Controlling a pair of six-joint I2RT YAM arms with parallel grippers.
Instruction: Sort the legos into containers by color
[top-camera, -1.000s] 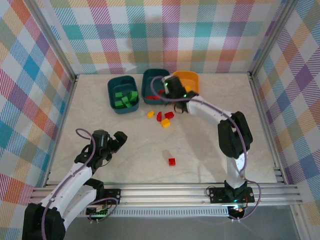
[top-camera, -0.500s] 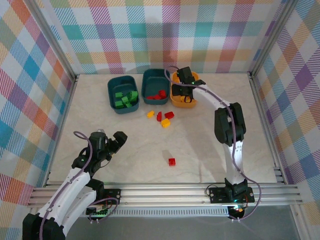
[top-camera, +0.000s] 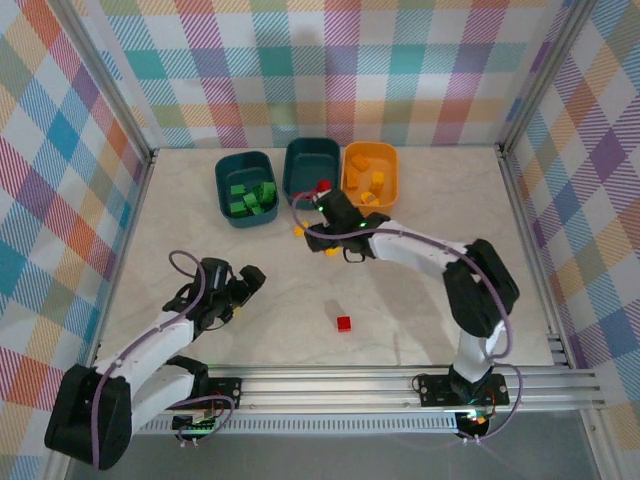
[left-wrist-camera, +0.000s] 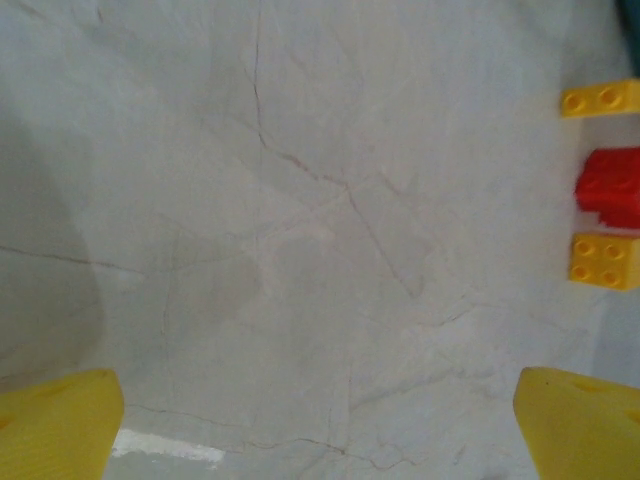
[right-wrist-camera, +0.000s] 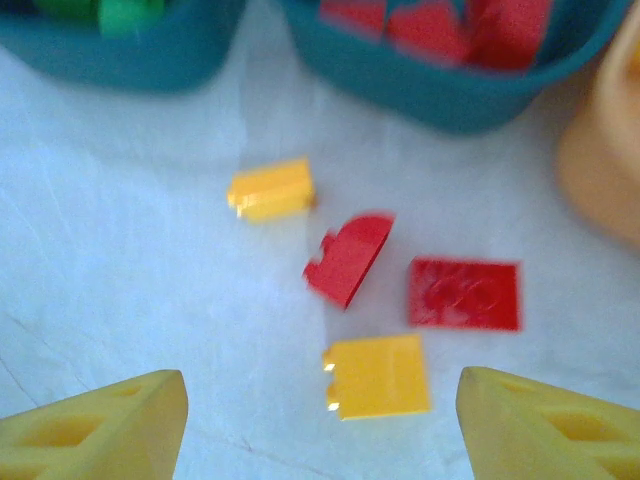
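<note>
**Next pick: choose one and go in clean**

The right gripper (right-wrist-camera: 325, 430) hangs with jaws spread wide and empty over four loose pieces just near of the tubs. They are a yellow brick (right-wrist-camera: 270, 188), a tilted red brick (right-wrist-camera: 348, 258), a flat red brick (right-wrist-camera: 464, 293) and a nearer yellow brick (right-wrist-camera: 378, 375).

The step in hand looks like a pick. The pieces lie close together, so it should centre on one, probably the nearer yellow brick. It should then turn the fingers to straddle that brick's sides and descend without nudging the reds.

The left gripper (top-camera: 243, 283), also open and empty, hovers over bare table (top-camera: 420, 280) at near left. A lone red brick (top-camera: 344, 323) lies well apart, nearer.

The left teal tub (top-camera: 220, 180) holds green bricks (top-camera: 250, 198). The middle teal tub (top-camera: 310, 158) holds red, and the orange tub (top-camera: 392, 172) holds yellow.
</note>
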